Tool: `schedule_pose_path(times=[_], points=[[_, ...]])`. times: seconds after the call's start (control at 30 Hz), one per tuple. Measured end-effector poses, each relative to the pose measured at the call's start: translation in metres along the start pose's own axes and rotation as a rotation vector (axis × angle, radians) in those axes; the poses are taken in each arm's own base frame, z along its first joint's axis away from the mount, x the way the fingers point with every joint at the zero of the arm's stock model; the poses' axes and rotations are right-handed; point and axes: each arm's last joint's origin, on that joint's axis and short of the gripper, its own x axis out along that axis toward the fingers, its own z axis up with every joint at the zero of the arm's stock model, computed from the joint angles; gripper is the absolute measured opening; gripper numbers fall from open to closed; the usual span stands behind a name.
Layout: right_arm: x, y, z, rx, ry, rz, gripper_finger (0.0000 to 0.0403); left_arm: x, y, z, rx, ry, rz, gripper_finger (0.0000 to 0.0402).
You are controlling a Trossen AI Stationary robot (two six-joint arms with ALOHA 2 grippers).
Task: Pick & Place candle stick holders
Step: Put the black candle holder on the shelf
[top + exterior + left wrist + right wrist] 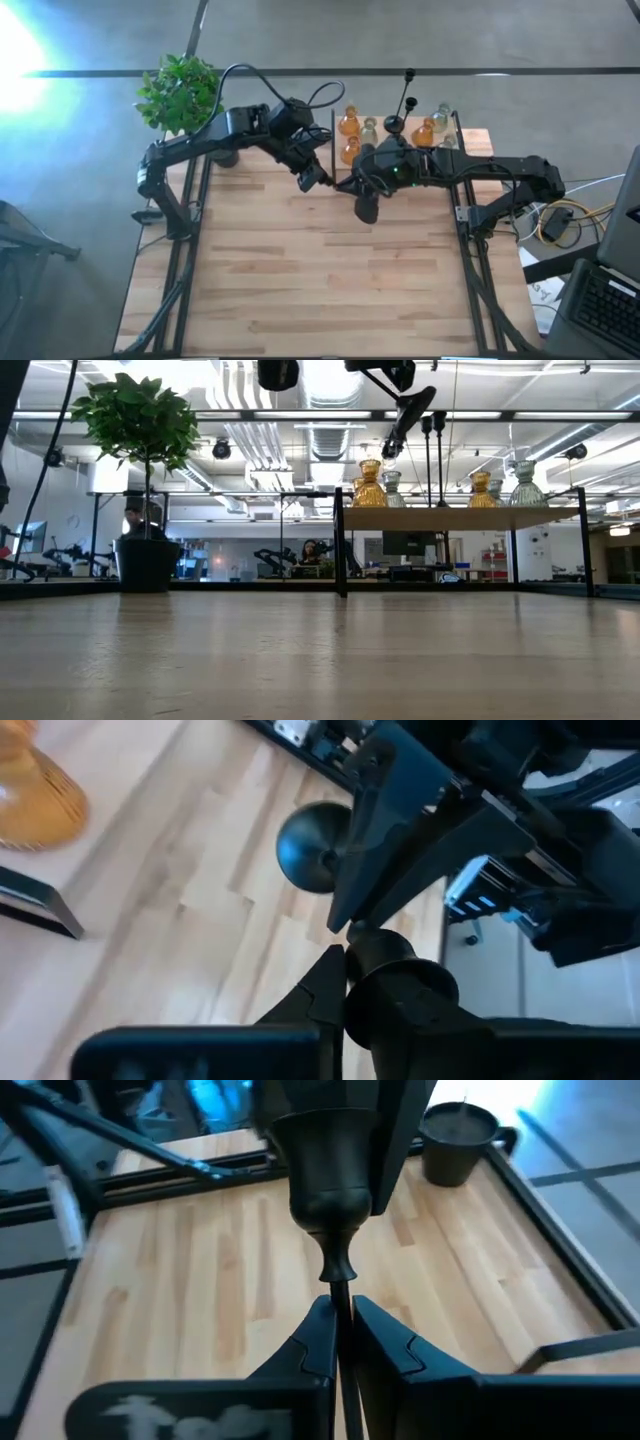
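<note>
Held in the air above the pale plank tabletop (320, 290), mid-far: one matte black candle stick holder (330, 1170), thin stem pinched by right gripper (340, 1335) fingers, cup end beside the opening left gripper (345, 945) fingers.

Along the table's (320, 290) far edge: plant (178, 92) at the left corner, candle stick holders (395, 128) clustered on a raised shelf (460, 517) toward the right, one holder (335, 1180) aloft between both grippers near the middle.
</note>
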Motion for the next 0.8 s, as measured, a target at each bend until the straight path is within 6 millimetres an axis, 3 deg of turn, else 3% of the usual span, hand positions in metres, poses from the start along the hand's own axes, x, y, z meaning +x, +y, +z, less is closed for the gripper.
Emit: schedule_pose_path(times=[0.33,0.6,0.8], points=[[-0.018,-0.003,0.001,0.087,-0.089,-0.227,0.001,-0.013,0.0,0.005,0.141,-0.136,0.184,0.0068],[-0.045,-0.013,-0.018,0.175,-0.179,-0.372,0.0009,-0.042,-0.01,0.003,0.212,-0.249,0.254,0.0096],[-0.068,-0.008,-0.037,0.194,-0.384,-0.519,0.0009,-0.056,-0.013,0.005,0.264,-0.341,0.36,0.0104]])
